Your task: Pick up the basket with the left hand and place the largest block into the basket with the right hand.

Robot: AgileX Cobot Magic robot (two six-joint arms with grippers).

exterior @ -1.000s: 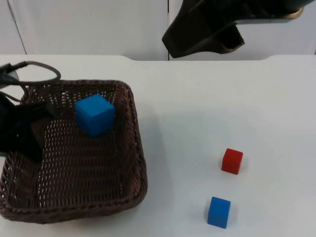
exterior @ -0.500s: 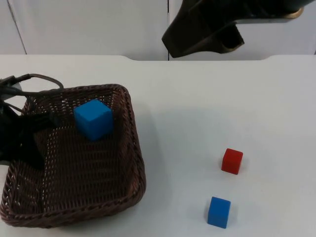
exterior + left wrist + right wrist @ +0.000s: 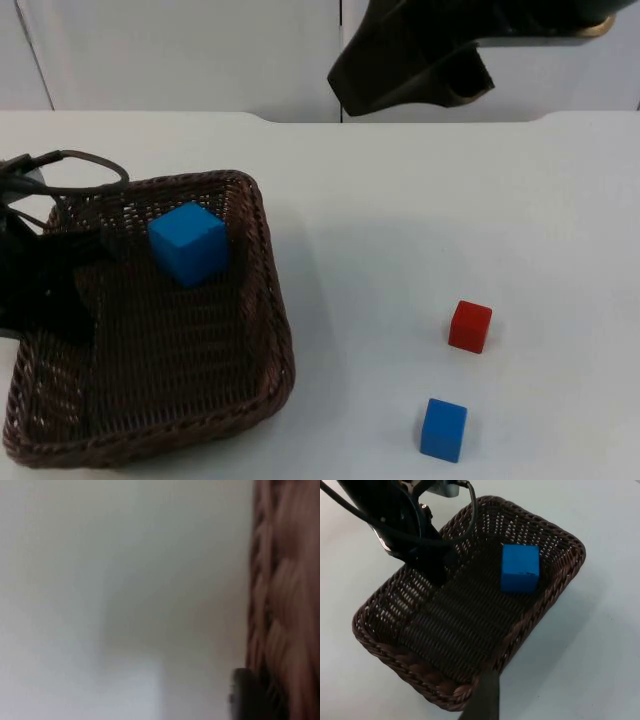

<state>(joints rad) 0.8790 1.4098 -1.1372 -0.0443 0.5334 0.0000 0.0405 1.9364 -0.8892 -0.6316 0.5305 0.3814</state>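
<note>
The brown wicker basket (image 3: 276,300) hangs at the table's left, a little tilted, with my left gripper (image 3: 58,298) shut on its left rim. Inside it, near the far wall, lies the large blue block (image 3: 188,243). The right wrist view looks down on the basket (image 3: 405,656), the blue block (image 3: 520,568) and the left gripper (image 3: 434,565) clamped on the rim. In the left wrist view the woven rim (image 3: 282,605) runs close past a fingertip (image 3: 245,696). My right gripper (image 3: 346,84) is held high over the table's far middle, with nothing in it.
A small red block (image 3: 470,326) and a small blue block (image 3: 444,429) lie on the white table (image 3: 400,220) to the right, near the front. The grey partition wall (image 3: 180,50) closes off the back.
The basket has shifted slightly left and tilted in my left gripper, and the blue block went with it. The right arm and the two small blocks have stayed put.
</note>
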